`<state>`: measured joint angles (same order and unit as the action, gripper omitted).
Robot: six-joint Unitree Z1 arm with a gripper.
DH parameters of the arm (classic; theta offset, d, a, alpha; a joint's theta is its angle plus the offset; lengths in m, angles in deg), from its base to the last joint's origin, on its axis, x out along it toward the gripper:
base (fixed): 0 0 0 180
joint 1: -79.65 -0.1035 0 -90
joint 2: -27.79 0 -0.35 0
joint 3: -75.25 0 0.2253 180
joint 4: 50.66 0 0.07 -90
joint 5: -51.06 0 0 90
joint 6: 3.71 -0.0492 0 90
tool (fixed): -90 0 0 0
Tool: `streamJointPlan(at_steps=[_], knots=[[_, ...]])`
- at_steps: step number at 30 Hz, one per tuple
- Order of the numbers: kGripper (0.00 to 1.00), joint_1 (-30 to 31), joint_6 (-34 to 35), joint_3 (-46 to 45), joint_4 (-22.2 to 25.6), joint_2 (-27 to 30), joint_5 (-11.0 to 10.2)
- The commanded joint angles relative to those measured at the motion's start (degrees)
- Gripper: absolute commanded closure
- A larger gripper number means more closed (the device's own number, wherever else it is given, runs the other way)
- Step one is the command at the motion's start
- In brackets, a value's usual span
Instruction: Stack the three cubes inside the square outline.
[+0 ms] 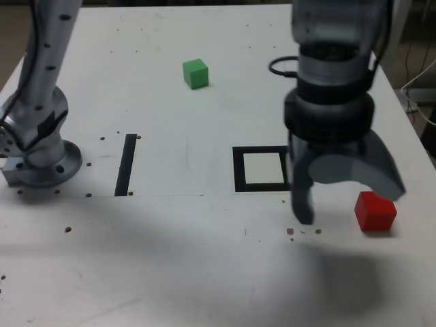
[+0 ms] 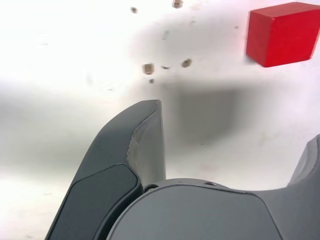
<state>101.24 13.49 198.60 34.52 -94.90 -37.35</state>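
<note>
Exterior view – gripper: the gripper [image 1: 349,204] is seen at lower right of the frame, jaws spread wide and pointing down at the table [image 1: 170,272]; nothing is held.
Exterior view – red cube: the red cube [image 1: 375,211] lies on the table at lower right, just beside the finger nearer the frame's right edge – whether it is touched cannot be told.
Exterior view – square outline: the square outline [image 1: 238,170] sits at centre, empty, partly hidden by the gripper along its right side.
Exterior view – green cube: the green cube [image 1: 195,73] rests at upper centre, well apart from the rest (no yellow cube is in view).
Wrist view – red cube: the red cube [image 2: 282,33] appears at upper right, off the line between the fingers.
Wrist view – gripper: one finger [image 2: 145,140] is clear at centre; the other is cut off at the right edge.
Risk: a descent from here could set a finger on or beside the cube and push it away, because the cube is judged not to be centred in the gap.
Orientation: the cube is equal-sided, so no long axis exists; its faces are turned slightly askew to the outline's edges.
</note>
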Motion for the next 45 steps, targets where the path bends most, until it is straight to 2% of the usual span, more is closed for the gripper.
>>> streamJointPlan(at_steps=[1, 8, 18, 35, 45], knots=[[0.0, -0.2, 0.3, 1.6, 0.1, -1.4, -0.1], [0.0, -1.9, 0.4, 4.7, 0.5, -5.0, -0.3], [0.01, -4.0, -0.3, 7.9, 0.3, -7.9, -1.9], [0.06, -5.3, -0.4, 10.7, 0.2, -11.9, -1.8], [0.12, -5.6, -0.4, 10.8, -1.3, -13.6, -1.9]])
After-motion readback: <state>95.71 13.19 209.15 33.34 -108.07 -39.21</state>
